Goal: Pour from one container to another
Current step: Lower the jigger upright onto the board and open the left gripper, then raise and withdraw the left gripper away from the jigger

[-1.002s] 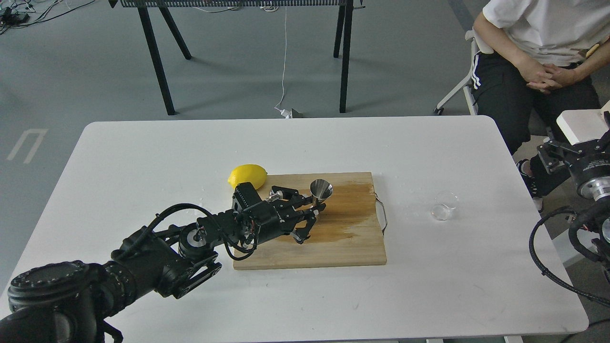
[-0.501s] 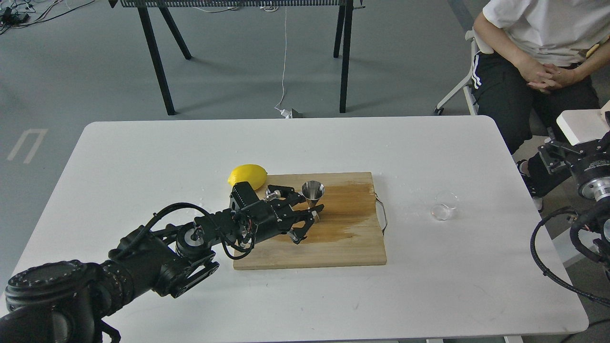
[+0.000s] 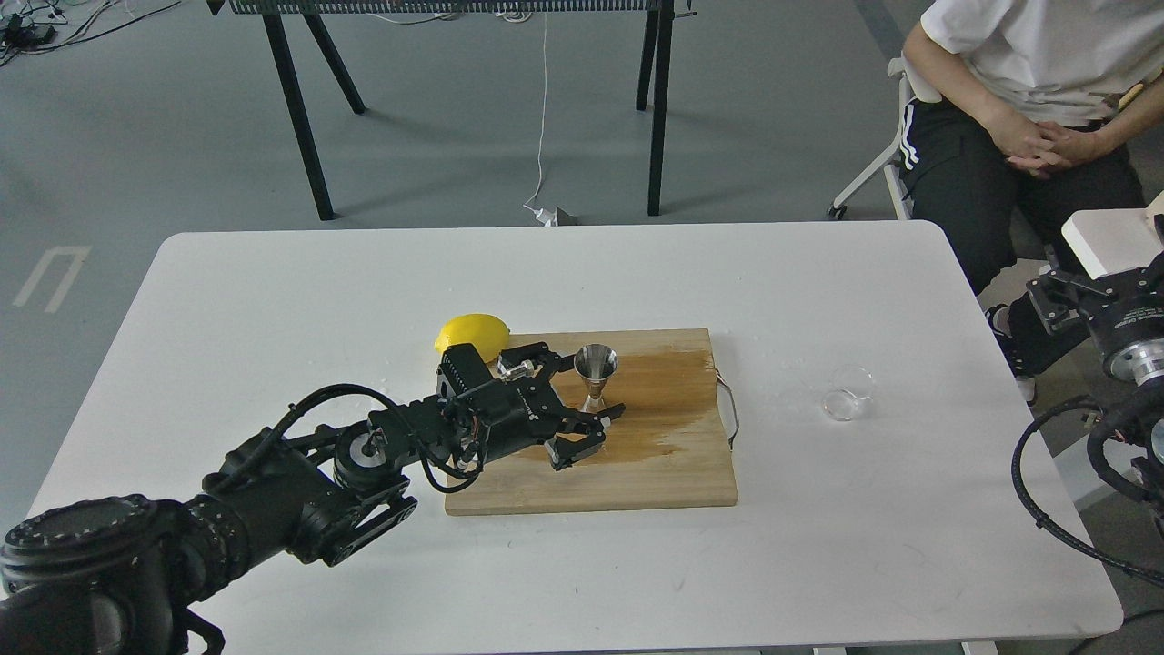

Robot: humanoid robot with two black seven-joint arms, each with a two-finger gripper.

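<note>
The steel jigger (image 3: 596,371) stands upright on the wooden cutting board (image 3: 655,478), near its middle. My left gripper (image 3: 602,411) reaches in from the left and is open around the jigger low down, near its waist and base. The clear glass cup (image 3: 846,398) sits on the white table to the right of the board, far from both grippers. My right arm stays at the right edge of the view beyond the table. Its gripper (image 3: 1057,296) is dark and seen end-on, so its fingers cannot be told apart.
A yellow lemon (image 3: 473,334) lies at the board's back left corner, just behind my left wrist. A dark wet stain (image 3: 668,400) spreads over the board's right half. A person (image 3: 1028,100) sits past the table's far right corner.
The jigger was tilted with its mouth to the right. It now stands upright and has shifted a little left, and my left gripper has drawn back slightly with it.
</note>
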